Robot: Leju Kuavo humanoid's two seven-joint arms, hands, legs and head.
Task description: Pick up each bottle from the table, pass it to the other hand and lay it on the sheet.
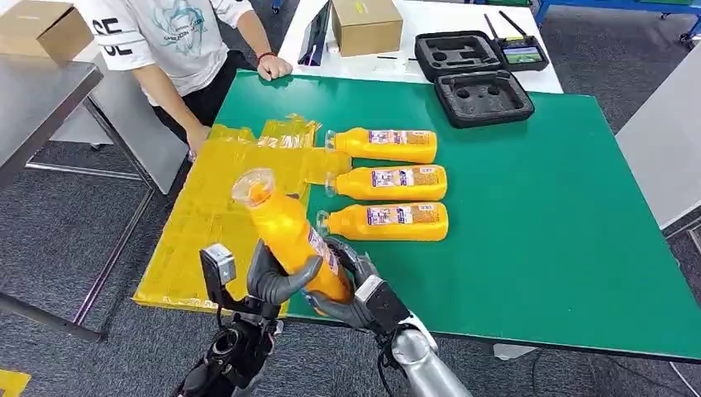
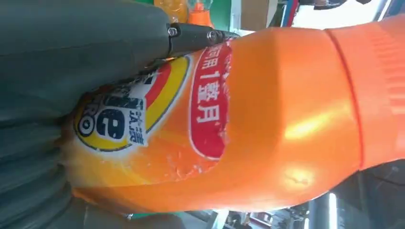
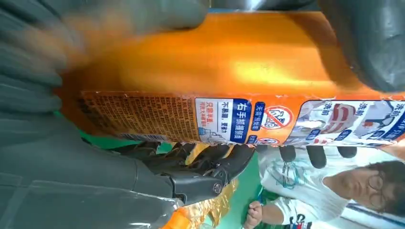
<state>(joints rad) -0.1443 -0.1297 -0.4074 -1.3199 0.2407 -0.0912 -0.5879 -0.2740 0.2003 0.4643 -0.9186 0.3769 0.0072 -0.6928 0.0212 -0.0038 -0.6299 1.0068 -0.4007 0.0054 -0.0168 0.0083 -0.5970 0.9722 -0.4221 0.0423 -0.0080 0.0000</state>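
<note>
An orange bottle (image 1: 287, 231) with a clear cap stands tilted above the table's near edge, its cap toward the yellow sheet (image 1: 207, 223). My left hand (image 1: 275, 281) wraps its lower body and my right hand (image 1: 354, 291) grips its base from the other side. Up close, the bottle (image 2: 277, 124) fills the left wrist view beside my left hand (image 2: 67, 71). The right wrist view has its label (image 3: 215, 114) over my right hand (image 3: 95, 176), whose fingers (image 3: 215, 162) curl beneath. Three more bottles (image 1: 388, 145) (image 1: 393, 182) (image 1: 388, 222) lie on the green table (image 1: 537, 215).
A person (image 1: 178, 41) stands at the far left corner, one hand (image 1: 273, 66) on the table edge, the other (image 1: 198, 139) by the sheet. Black foam cases (image 1: 482, 97) and a cardboard box (image 1: 365, 25) sit at the back. A grey table (image 1: 41, 91) stands left.
</note>
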